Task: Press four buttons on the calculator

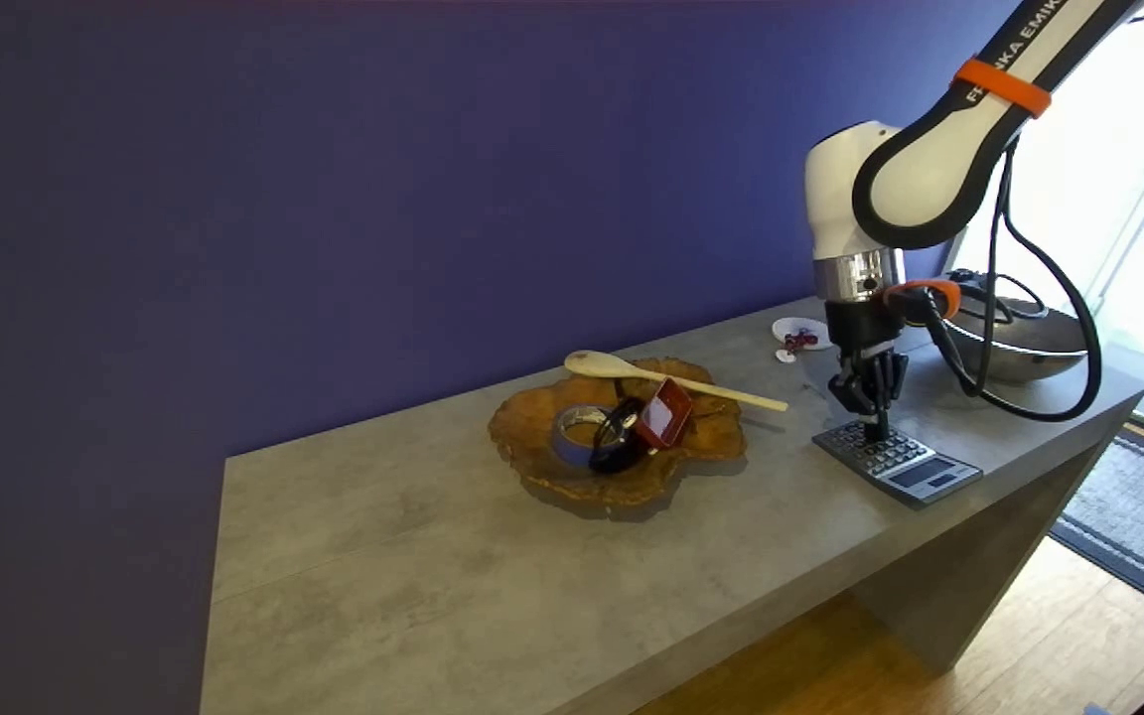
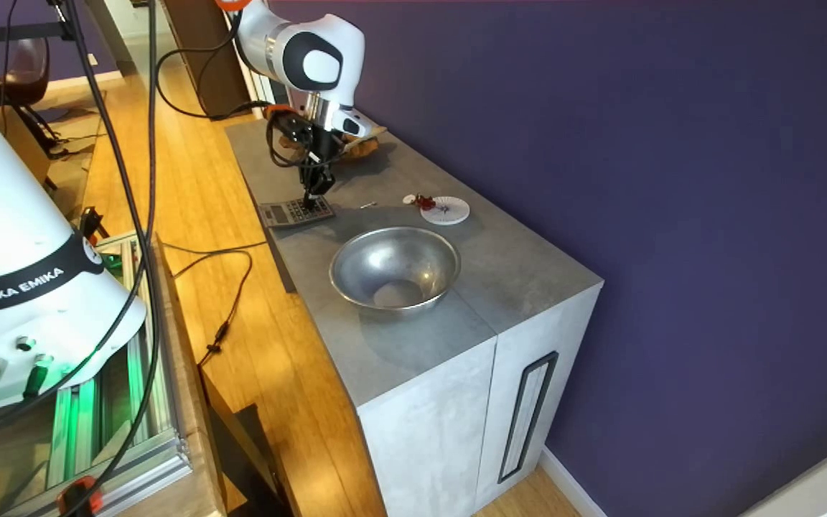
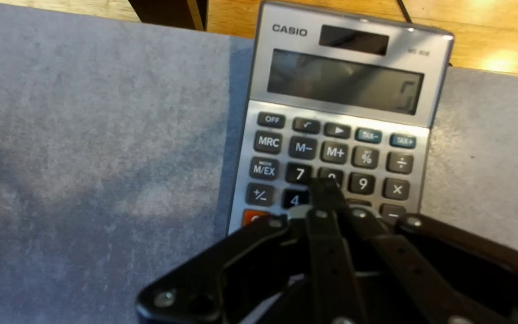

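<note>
The grey Casio calculator (image 3: 346,81) lies on the grey table near its front edge; it also shows in both exterior views (image 1: 929,474) (image 2: 281,215). In the wrist view its display (image 3: 344,81) shows one digit at the right that looks like a 5. My gripper (image 3: 328,191) is shut and empty, pointing down over the number keys. Its fingertips cover part of the 8 key and hide the 5 key. The lower rows of keys are hidden behind the gripper. In both exterior views the fingertips (image 1: 877,431) (image 2: 309,202) are at the keypad; I cannot tell whether a key is pressed.
A wooden platter (image 1: 522,427) holds a wooden spoon (image 1: 597,364), a tape roll (image 1: 572,442) and a red box (image 1: 666,412). A metal bowl (image 2: 395,305) and a white disc (image 2: 449,210) with a red item stand on the table near the calculator.
</note>
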Controlling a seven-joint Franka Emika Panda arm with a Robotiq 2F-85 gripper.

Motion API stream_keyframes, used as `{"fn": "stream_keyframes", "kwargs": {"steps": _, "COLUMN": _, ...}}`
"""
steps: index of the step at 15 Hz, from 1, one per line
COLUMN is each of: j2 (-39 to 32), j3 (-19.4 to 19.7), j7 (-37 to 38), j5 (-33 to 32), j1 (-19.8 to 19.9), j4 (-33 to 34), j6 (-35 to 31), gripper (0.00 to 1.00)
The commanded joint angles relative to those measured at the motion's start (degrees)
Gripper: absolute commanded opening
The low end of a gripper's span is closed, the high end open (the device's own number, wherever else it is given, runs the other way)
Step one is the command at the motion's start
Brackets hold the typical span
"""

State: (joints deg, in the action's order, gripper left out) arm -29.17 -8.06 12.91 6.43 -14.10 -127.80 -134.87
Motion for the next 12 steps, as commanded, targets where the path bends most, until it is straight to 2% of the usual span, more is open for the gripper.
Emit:
{"fn": "stream_keyframes", "kwargs": {"steps": 1, "j2": -1.06, "j3": 0.14, "j7": 0.79, "j5": -0.6, "j1": -0.47, "j4": 0.83, "j6": -0.11, "gripper": 0.0}}
{"fn": "stream_keyframes", "kwargs": {"steps": 12, "j2": -2.55, "j3": 0.56, "j7": 3.59, "j5": -0.19, "j1": -0.83, "j4": 0.53, "j6": -2.63, "gripper": 0.0}}
